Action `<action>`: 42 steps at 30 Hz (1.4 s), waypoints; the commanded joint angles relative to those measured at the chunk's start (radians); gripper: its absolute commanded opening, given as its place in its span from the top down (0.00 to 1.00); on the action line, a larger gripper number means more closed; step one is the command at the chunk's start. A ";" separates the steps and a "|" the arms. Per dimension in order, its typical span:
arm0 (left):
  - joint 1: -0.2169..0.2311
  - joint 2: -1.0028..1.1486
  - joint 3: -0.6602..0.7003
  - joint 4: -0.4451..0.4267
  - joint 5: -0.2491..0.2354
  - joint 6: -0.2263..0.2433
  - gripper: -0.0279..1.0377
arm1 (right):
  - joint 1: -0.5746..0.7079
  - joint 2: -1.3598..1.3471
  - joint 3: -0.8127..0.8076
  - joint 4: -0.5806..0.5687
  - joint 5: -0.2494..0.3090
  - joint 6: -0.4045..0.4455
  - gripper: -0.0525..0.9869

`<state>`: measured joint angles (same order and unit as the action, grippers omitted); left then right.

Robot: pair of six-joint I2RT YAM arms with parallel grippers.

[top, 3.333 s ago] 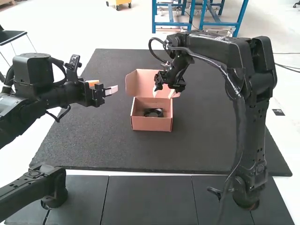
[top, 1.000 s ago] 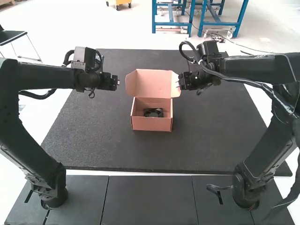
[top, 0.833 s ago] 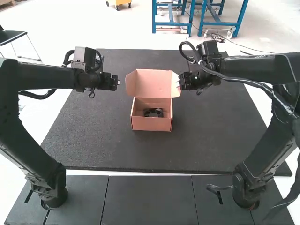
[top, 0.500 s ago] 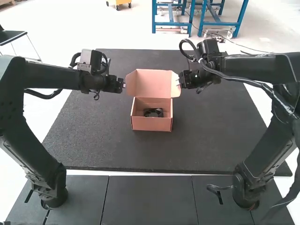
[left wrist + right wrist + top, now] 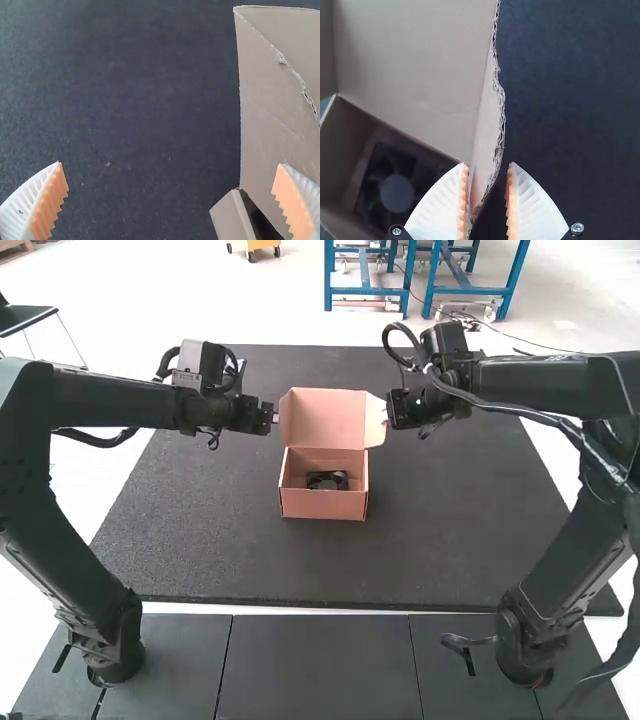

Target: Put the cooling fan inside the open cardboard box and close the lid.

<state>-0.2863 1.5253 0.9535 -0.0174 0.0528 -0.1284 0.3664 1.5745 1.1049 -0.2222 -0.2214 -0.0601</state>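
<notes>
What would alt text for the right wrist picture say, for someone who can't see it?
The right gripper, two white ribbed fingers with orange pads, is nearly closed on the ragged edge of the lid flap of a cardboard box. Below it a black cooling fan lies inside the open box, which stands on a dark mat.

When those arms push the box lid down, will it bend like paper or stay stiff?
The lid is thin corrugated cardboard standing upright on its crease, so it should probably fold stiffly as one panel. Its ragged-edged side flap looks weak and may buckle. The small box seems light, so it might slide.
</notes>
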 commanded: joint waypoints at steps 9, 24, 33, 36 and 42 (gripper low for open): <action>-0.005 0.001 0.030 0.007 0.016 -0.002 0.07 | 0.000 -0.004 0.036 0.006 -0.050 -0.018 0.88; -0.011 -0.002 0.031 0.000 0.018 0.000 0.07 | 0.029 -0.004 0.067 0.004 -0.072 -0.017 0.89; -0.011 -0.010 0.031 -0.001 0.019 0.000 0.07 | 0.091 0.015 0.067 0.003 -0.072 -0.012 0.89; -0.011 -0.010 0.031 -0.003 0.019 0.000 0.07 | 0.109 0.025 0.073 0.003 -0.068 -0.006 0.89; -0.011 -0.014 0.031 -0.003 0.021 0.000 0.07 | 0.132 0.039 0.087 0.003 -0.064 -0.001 0.89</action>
<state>-0.2882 1.5253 0.9535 -0.0257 0.0566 -0.1280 0.4759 1.6165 1.1564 -0.2230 -0.2661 -0.0631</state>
